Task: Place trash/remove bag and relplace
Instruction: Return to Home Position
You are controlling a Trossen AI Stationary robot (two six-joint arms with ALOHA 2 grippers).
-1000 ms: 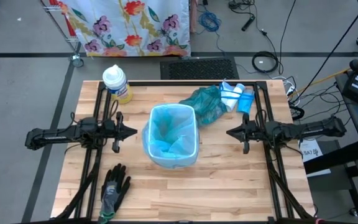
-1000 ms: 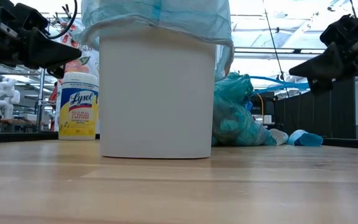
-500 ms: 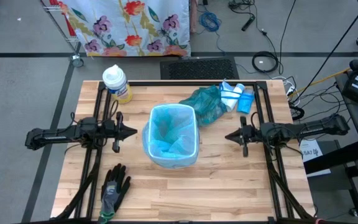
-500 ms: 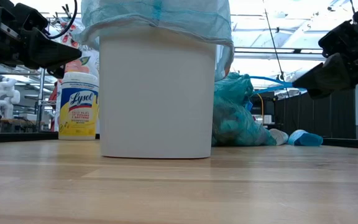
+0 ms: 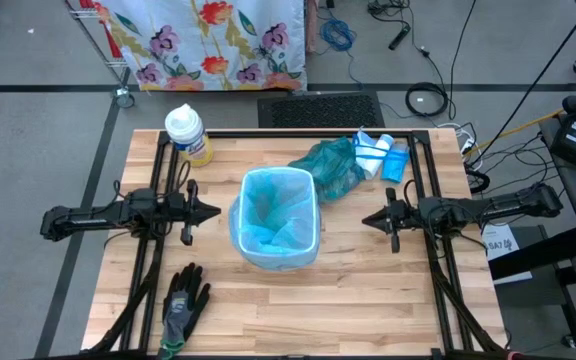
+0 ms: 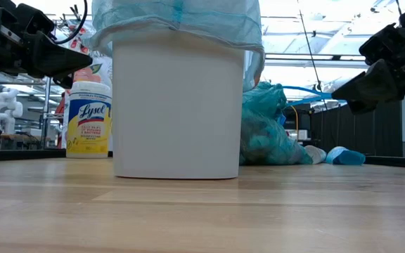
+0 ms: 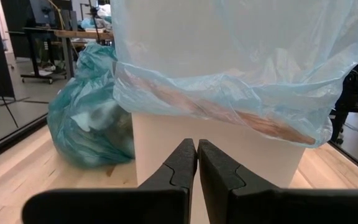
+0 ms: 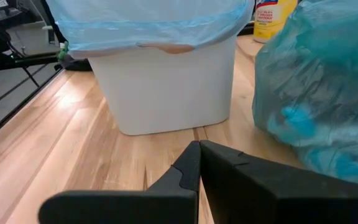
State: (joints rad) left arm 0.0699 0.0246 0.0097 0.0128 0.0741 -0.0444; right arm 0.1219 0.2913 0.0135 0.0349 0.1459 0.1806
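Bin (image 5: 280,262), white and lined with a light blue bag (image 5: 268,205), stands at the centre of the high view on the wooden table (image 5: 368,290). Left gripper (image 5: 214,212) hangs just left of it, tip aimed at the bin's wall, near but apart. Its fingers (image 7: 180,165) are pressed together with only a hairline between them and grip nothing. Right gripper (image 5: 367,219) sits right of centre, farther from the bin, also pinched closed and empty. In the low view both hang clear of the tabletop, well below the level of the bin's rim.

Tied teal bag (image 5: 328,168), full, lies against the bin's upper-right corner; whether they touch cannot be told. Pale lumps show through its film, too vague to name.

Bare wood fills the lower right of the high view and the strip below the bin. A glove (image 5: 183,300) lies at the lower left near the table's bottom edge. A wipes canister (image 5: 186,133) stands at the upper-left corner, and blue packets (image 5: 383,157) lie by the top edge, upper right.
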